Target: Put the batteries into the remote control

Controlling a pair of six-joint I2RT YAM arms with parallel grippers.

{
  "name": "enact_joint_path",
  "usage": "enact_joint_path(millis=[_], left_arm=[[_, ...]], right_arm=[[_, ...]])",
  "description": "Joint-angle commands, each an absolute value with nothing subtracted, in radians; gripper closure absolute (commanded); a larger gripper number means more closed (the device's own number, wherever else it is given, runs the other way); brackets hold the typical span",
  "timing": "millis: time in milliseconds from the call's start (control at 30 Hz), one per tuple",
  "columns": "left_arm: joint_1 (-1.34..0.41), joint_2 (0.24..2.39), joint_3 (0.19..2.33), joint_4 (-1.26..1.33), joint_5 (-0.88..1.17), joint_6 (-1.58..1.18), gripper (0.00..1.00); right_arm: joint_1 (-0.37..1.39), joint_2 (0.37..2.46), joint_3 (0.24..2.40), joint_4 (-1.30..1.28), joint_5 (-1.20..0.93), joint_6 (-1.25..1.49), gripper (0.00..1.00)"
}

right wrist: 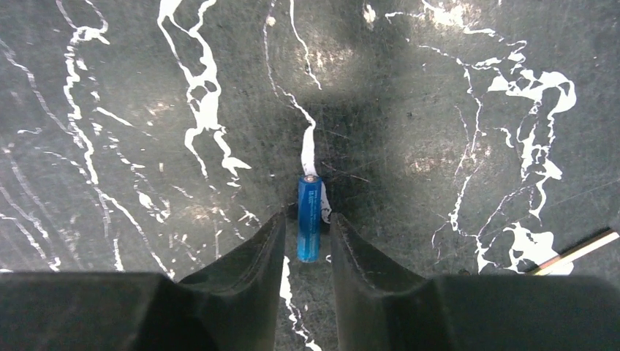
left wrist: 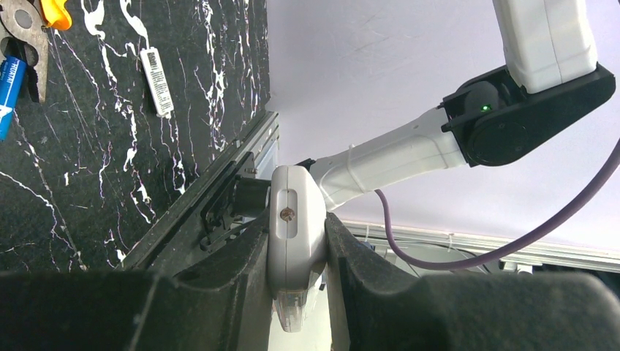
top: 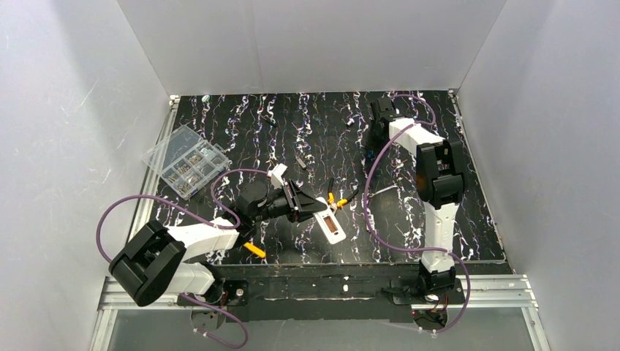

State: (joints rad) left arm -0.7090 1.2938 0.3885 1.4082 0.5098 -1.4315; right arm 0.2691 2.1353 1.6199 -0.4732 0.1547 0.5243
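Straddling a battery (right wrist: pixel 309 218), right gripper (right wrist: pixel 307 223) gapes; left gripper (left wrist: pixel 296 234) clamps remote (left wrist: pixel 295 196).

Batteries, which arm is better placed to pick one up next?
Right. The right gripper straddles a blue battery lying on the table, a finger on each side. The left gripper is busy clamping the remote control.

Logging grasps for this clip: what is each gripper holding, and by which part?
The left gripper clamps the remote control across its sides near one end. The right gripper straddles a battery with gaps showing; nothing held.
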Motion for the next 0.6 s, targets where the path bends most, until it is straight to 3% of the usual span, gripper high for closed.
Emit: enact_joint_path(millis=[0, 200, 367, 400, 467, 567], left_arm=[[-0.712, 1.249, 0.402, 1.466, 0.532, -1.414, 1.00], [-0.713, 1.252, 0.402, 1.466, 0.535, -1.415, 1.00], [-0.712, 1.252, 0.402, 1.466, 0.537, -1.417, 1.00], [-0.713, 1.248, 0.403, 1.462, 0.537, -1.417, 1.00], [-0.712, 1.244, 0.401, 1.449, 0.535, -1.409, 1.00], [-0.713, 1.248, 0.406, 1.438, 0.538, -1.400, 1.00]], right_arm=[[0.278, 2.164, 1.668, -0.533, 0.181, 0.485, 0.65], [0.309, 2.196, 1.706, -0.588, 0.217, 0.442, 0.67], [0.314, 2.200, 1.704, -0.602, 0.201, 0.432, 0.81], [0.314, 2.172, 1.670, -0.578, 0.186, 0.428, 0.90], [0.316, 2.029, 1.543, -0.445, 0.129, 0.382, 0.97], [0.318, 1.770, 1.344, -0.295, -0.037, 0.336, 0.99]])
